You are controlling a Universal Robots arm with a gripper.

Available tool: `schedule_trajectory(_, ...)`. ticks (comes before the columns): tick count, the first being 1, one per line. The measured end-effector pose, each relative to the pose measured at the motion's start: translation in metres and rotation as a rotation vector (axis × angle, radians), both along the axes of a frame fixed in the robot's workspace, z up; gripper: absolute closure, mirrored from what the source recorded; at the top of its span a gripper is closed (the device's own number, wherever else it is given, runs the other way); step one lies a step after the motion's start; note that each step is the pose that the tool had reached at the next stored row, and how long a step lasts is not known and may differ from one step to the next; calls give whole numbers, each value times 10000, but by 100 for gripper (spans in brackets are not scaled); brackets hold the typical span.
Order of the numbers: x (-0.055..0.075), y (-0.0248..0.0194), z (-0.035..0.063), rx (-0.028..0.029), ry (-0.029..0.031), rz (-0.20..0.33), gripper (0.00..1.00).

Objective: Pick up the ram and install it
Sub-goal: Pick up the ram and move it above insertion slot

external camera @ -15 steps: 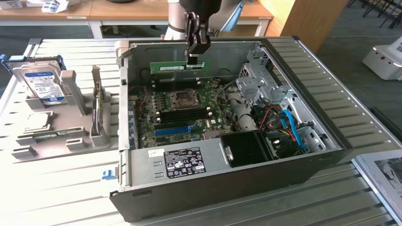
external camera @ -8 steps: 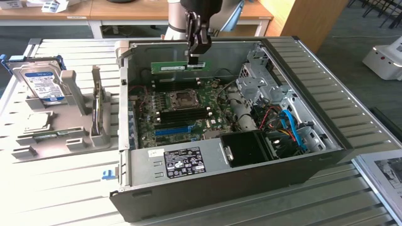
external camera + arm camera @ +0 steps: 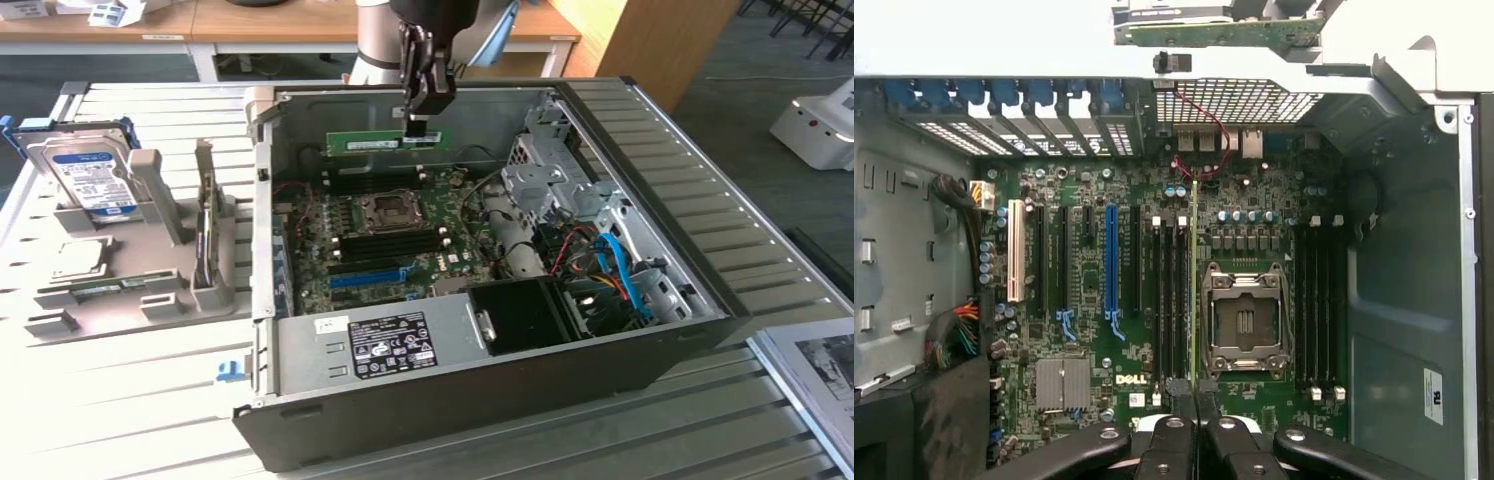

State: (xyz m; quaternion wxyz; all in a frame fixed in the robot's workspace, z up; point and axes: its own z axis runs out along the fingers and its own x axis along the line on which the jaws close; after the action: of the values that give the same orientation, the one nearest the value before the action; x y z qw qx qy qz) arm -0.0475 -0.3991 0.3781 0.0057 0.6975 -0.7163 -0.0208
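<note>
My gripper [image 3: 419, 124] hangs over the far side of the open computer case [image 3: 694, 290], shut on the ram [image 3: 384, 141]. The ram is a narrow green stick with a white label, held level on its long edge above the motherboard [image 3: 387, 240]. In the wrist view the ram [image 3: 1194, 280] shows edge-on as a thin green line running out from the gripper [image 3: 1194, 405]. It lies over the black memory slots [image 3: 1169, 300] just beside the CPU socket [image 3: 1244, 320]. I cannot tell how high it is above the slots.
A grey stand [image 3: 120, 290] at the exterior view's left holds a hard drive [image 3: 87, 175], a green expansion card [image 3: 204, 225] and a CPU chip [image 3: 80, 258]. In the case are a power supply [image 3: 387, 345], a black shroud [image 3: 527, 315], drive cages [image 3: 554, 170] and cables [image 3: 607, 270].
</note>
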Motion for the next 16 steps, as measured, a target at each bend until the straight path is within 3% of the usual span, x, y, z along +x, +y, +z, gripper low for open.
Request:
schedule_trajectory(9, 1, 1, -5, 2, -1, 55, 89)
schedule_trajectory(16, 1, 0, -103, 0, 0, 55, 89)
